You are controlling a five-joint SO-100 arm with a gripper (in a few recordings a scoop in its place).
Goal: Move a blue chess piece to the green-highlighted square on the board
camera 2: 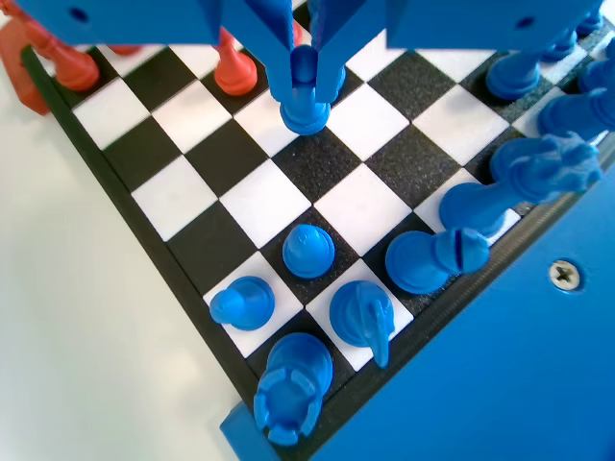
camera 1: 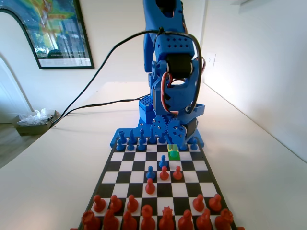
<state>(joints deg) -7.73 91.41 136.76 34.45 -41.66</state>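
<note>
Wrist view: gripper (camera 2: 306, 82) jaws clamp the blue chess piece (camera 2: 306, 108) at twelve o'clock.
Light, stiff, slick plastic; best pinched below its round head.

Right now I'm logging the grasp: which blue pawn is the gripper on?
The blue pawn between the gripper's fingertips at the wrist view's top, head pinched. The other pawns near the board's corner stand free.

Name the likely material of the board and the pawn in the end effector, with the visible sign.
Board: probably plastic; black squares look grainy and matte, white ones smooth.
Blue chess piece in the end effector: looks like moulded plastic, uniform blue with a soft sheen.
</note>
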